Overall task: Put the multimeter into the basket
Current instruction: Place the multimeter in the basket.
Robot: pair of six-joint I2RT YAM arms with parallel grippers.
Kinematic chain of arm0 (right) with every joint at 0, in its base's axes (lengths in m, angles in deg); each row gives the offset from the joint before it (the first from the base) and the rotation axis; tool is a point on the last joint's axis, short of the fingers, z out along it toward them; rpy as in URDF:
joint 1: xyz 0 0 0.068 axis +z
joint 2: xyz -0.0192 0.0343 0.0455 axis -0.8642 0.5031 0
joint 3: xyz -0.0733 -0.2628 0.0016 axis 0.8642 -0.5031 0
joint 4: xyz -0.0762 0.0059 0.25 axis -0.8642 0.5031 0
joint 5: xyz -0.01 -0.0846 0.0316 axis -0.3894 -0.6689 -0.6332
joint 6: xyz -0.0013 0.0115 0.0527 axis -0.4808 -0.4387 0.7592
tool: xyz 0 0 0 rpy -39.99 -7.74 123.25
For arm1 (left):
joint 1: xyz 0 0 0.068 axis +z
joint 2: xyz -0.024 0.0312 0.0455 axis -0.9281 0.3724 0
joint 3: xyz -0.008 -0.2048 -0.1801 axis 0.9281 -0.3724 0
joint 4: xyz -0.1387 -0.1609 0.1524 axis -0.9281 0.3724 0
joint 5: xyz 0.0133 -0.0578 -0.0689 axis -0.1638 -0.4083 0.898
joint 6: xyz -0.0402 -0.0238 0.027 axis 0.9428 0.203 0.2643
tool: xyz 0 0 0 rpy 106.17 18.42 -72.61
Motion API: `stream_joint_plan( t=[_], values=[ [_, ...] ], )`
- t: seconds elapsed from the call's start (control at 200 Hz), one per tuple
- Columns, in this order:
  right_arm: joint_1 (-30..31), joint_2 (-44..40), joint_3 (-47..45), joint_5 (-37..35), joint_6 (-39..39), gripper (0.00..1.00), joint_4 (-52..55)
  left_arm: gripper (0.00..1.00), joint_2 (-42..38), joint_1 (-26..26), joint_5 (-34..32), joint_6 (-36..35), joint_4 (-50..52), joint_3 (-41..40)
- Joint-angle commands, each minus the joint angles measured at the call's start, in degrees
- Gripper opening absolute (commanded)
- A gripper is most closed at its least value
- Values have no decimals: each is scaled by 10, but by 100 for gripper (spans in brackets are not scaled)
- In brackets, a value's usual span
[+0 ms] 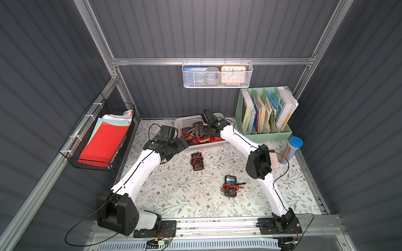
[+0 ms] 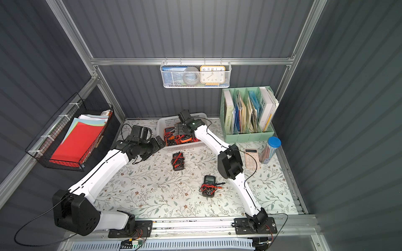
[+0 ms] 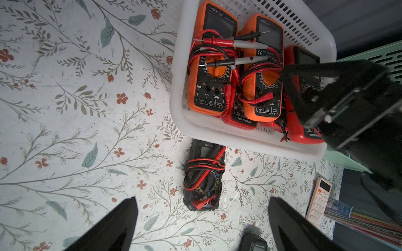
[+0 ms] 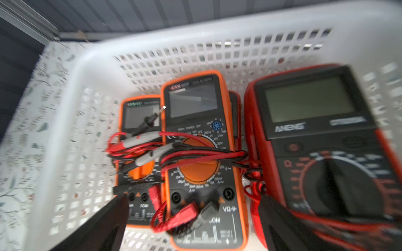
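Note:
The white perforated basket [image 1: 185, 120] [image 2: 166, 121] [image 3: 180, 87] [image 4: 152, 43] stands at the back of the table and holds several orange and red multimeters wound in red and black leads. My right gripper [image 1: 196, 130] [image 2: 177, 130] [image 4: 192, 197] hangs open over them, holding nothing; an orange multimeter [image 4: 195, 152] lies under its jaws and a red one [image 4: 315, 152] beside it. A black multimeter [image 1: 196, 162] [image 2: 178, 161] [image 3: 203, 180] lies on the table just in front of the basket. A second one [image 1: 230, 186] [image 2: 208, 185] lies nearer the front. My left gripper [image 1: 185, 142] [image 2: 159, 142] [image 3: 202, 198] is open by the basket's front left corner.
A green file holder [image 1: 265, 113] stands at the back right, with a pencil jar [image 1: 291, 150] and a calculator [image 1: 274, 159] in front of it. A black wire basket with papers [image 1: 102, 141] hangs on the left wall, and a white mesh basket with a clock [image 1: 217, 75] on the back rail.

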Motion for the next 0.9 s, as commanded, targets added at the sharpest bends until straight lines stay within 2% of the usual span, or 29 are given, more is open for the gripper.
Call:
stream_joint_plan(
  t=[0.0, 0.155, 0.28, 0.585, 0.896],
  values=[
    [5, -41, -8, 10, 5, 99, -10, 99, -7, 4, -4, -18, 6, 18],
    [10, -82, -35, 17, 11, 99, -10, 99, -19, 3, -6, -29, 15, 16],
    [13, -130, -92, 18, 20, 99, -17, 99, -34, 3, -6, -42, 27, 0],
    [26, -246, -284, 22, 43, 99, -51, 99, -87, 3, -6, -41, 36, -91],
    [29, -365, -483, 3, 118, 99, -59, 99, -123, -17, 19, -14, 16, -176]
  ],
)
